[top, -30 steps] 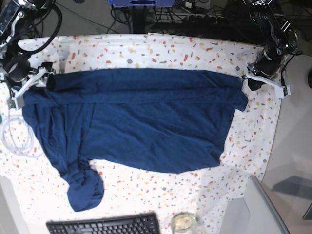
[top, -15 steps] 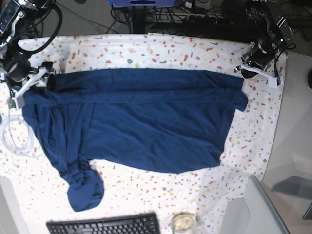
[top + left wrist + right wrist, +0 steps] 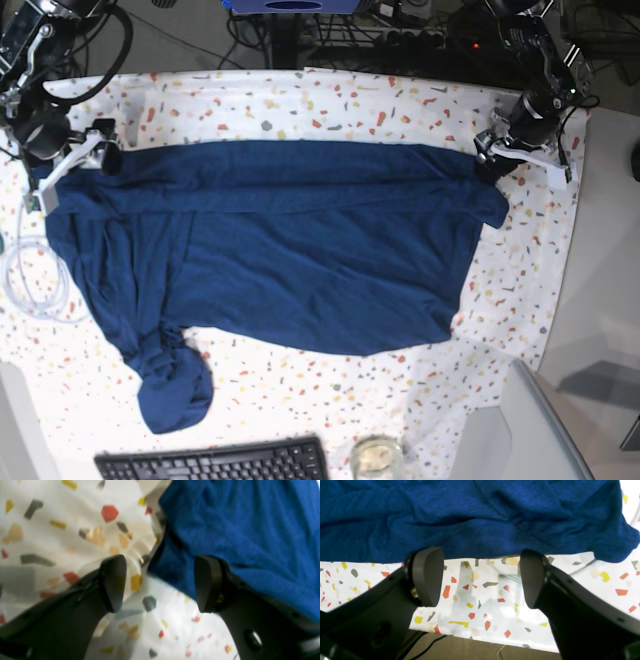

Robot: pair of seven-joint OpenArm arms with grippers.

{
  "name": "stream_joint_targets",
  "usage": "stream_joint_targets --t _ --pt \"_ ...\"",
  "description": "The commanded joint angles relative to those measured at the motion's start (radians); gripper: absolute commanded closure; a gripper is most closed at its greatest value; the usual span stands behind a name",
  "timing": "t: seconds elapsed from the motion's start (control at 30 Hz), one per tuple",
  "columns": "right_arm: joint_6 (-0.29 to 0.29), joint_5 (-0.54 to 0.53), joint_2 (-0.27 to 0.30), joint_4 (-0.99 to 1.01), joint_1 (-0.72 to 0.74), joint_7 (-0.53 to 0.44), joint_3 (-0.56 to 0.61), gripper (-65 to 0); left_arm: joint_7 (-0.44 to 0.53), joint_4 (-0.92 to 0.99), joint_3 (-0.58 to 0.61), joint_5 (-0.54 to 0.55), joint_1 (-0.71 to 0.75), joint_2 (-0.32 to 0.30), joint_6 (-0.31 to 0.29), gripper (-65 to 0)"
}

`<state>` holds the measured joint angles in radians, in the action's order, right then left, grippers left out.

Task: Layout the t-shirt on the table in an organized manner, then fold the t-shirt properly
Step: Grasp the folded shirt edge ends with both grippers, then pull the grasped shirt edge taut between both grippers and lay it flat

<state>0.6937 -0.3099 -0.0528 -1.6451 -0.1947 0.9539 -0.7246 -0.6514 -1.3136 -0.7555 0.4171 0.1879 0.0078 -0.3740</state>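
Left hand sitting open at t-shirt corner, far side of table, pads gripping nothing, one pad over blue fabric edge. Right hand also gaping wide, empty, hovering just off shirt edge at opposite end, speckled cloth showing between pads. T-shirt lying spread across table, upper band folded over, one sleeve bunching toward near edge. Keyboard and clear cable coil lying nearby.

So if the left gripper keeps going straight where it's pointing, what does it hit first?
Probably the t-shirt: its corner edge lies just ahead of the open left gripper, above the table. Depth is unclear.
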Motion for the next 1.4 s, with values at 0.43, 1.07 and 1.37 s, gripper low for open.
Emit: stream_joint_targets --t 0.43,1.07,1.37 --pt "0.004 -0.019 0.026 -0.016 0.034 -0.017 -0.168 -43.8 0.015 0.038 0.012 -0.011 -0.003 0.002 0.002 -8.9" --pt "0.004 -0.011 0.046 0.277 0.177 -0.017 -0.396 -44.9 0.012 0.027 0.012 -0.011 -0.003 -0.002 0.002 0.0" --pt "0.004 -0.015 0.107 0.389 0.225 -0.017 -0.393 -44.9 0.012 0.027 0.012 -0.011 -0.001 -0.01 0.002 0.0"
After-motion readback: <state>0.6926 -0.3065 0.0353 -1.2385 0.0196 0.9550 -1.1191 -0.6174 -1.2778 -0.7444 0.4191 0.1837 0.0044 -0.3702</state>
